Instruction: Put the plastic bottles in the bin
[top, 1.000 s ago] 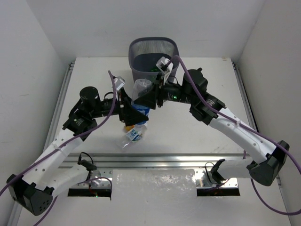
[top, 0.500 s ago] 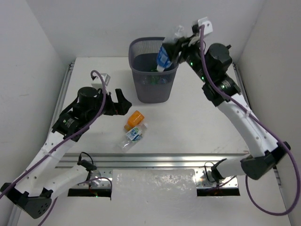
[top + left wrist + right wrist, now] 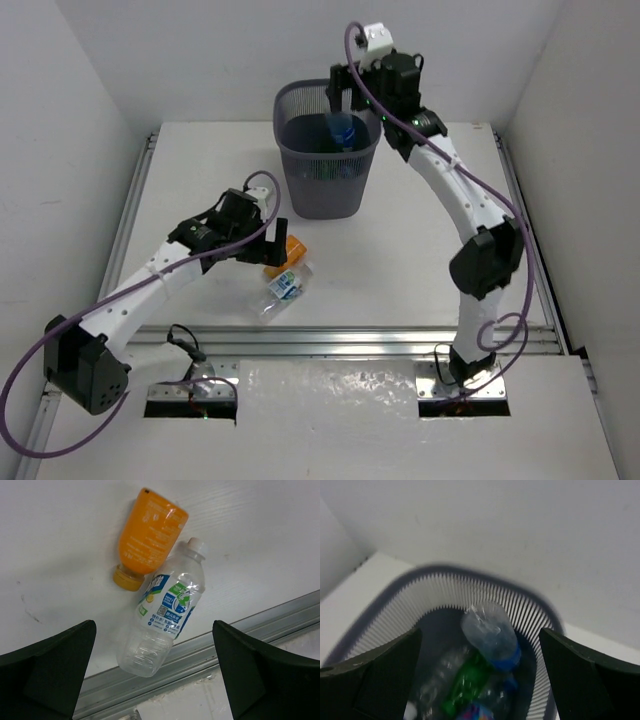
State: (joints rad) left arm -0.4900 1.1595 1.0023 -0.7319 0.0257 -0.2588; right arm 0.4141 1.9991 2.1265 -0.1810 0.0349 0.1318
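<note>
The bin (image 3: pixel 300 96) stands at the back of the table. My right gripper (image 3: pixel 345 100) hangs open just above its rim. Below the open right gripper (image 3: pixel 480 632) a clear bottle with a blue label (image 3: pixel 490 632) lies free inside the bin (image 3: pixel 532 611), on top of a green bottle (image 3: pixel 465 680) and other clear ones. An orange bottle (image 3: pixel 288 248) and a clear bottle with a blue-green label (image 3: pixel 282 290) lie side by side on the table. My left gripper (image 3: pixel 268 240) hovers open over them. In the left wrist view the orange bottle (image 3: pixel 150 535) and the clear bottle (image 3: pixel 165 615) show between the spread left gripper (image 3: pixel 152 626).
An aluminium rail (image 3: pixel 380 340) runs along the table's near edge, just in front of the clear bottle. White walls close in the table at the left, back and right. The right arm (image 3: pixel 470 215) arches over the right half of the table.
My right gripper moved with the blue-labelled bottle to above the bin and opened; the bottle is now inside. My left gripper opened, drew back and came down over the two bottles on the table.
</note>
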